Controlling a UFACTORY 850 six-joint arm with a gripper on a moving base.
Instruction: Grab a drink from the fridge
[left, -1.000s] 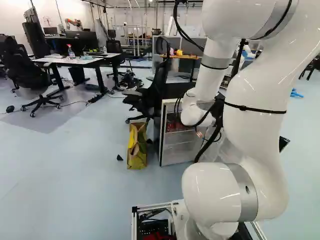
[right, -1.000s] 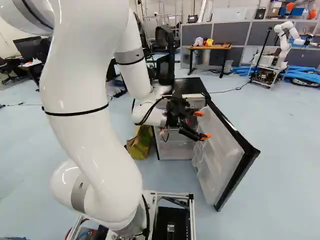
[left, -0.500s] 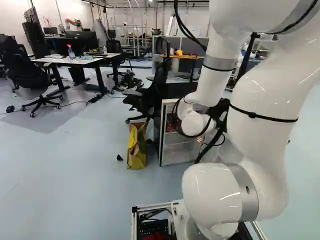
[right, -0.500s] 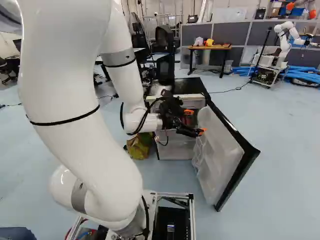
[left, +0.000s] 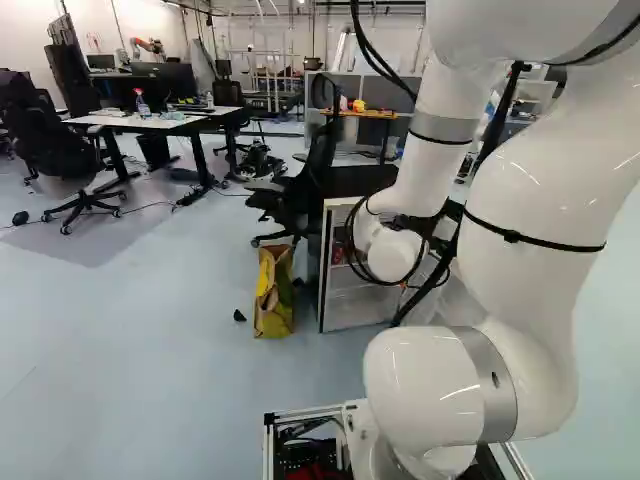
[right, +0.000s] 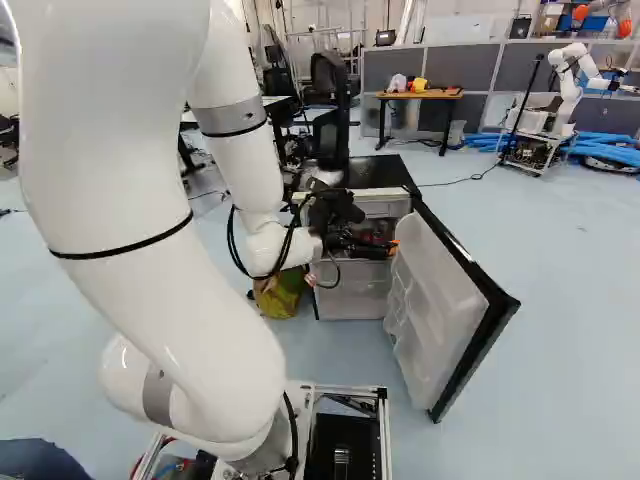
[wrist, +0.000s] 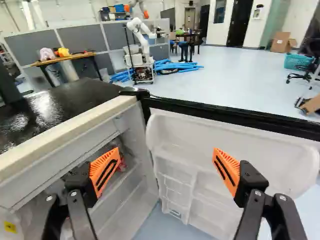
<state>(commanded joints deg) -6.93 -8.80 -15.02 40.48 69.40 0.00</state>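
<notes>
1. Claw (right: 382, 245) spread wide, nothing between its fingers;
2. red item (wrist: 123, 164), perhaps the drink, partly hidden inside the open fridge (right: 380, 174); it lies beyond one fingertip, off the middle of the gap.

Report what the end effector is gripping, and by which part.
Nothing is held: the end effector is open, with only air between its orange pads, ahead of the open fridge.

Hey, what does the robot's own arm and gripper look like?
The arm is glossy white with rounded joints, grey metal bands, thin black straps and loose black cables. The gripper has two black jointed fingers with wedge-shaped, slotted orange pads.
</notes>
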